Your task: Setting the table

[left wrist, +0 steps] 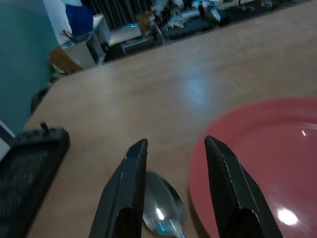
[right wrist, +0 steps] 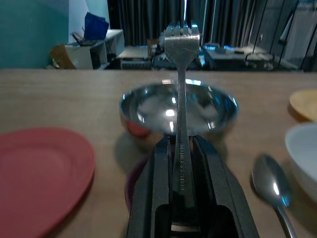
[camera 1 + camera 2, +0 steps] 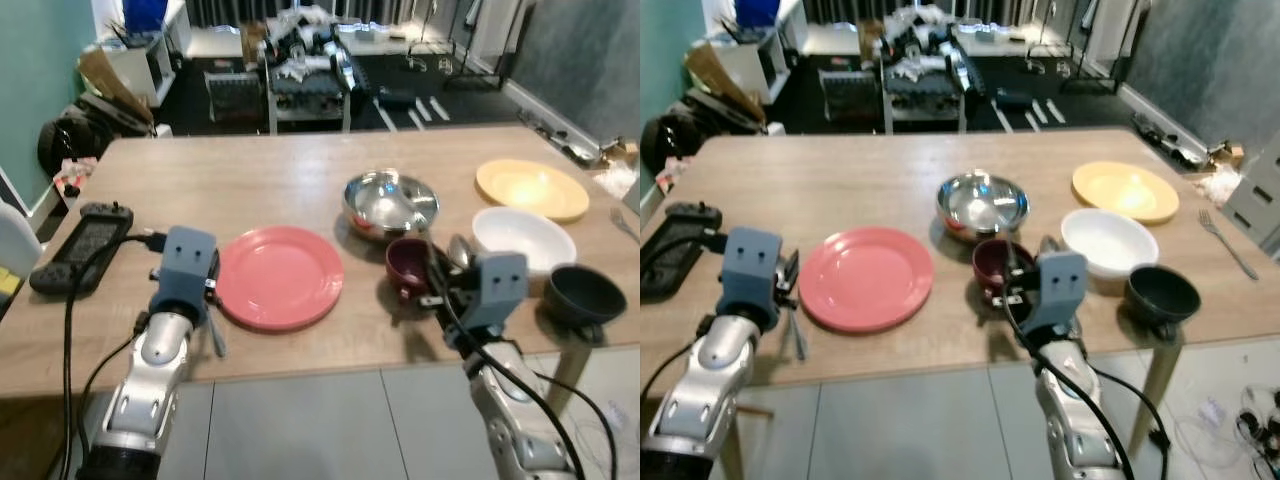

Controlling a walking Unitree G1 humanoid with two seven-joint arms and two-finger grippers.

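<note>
- Right claw (image 2: 184, 148) is gripping a fork (image 2: 181, 94) upright above the maroon cup (image 3: 408, 266).
- Left claw (image 1: 176, 163) is hovering open over a spoon (image 1: 161, 210), at the red plate's (image 3: 278, 276) 9 o'clock.
- Steel bowl (image 3: 391, 203) is sitting on the worktop (image 3: 250, 180).

Soft indoor light; glare on steel bowl (image 3: 391, 203); wrist views dim, blurred.

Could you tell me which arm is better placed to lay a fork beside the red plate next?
The right: its gripper is shut on a fork, close to the red plate. The left gripper is open over a spoon.
</note>
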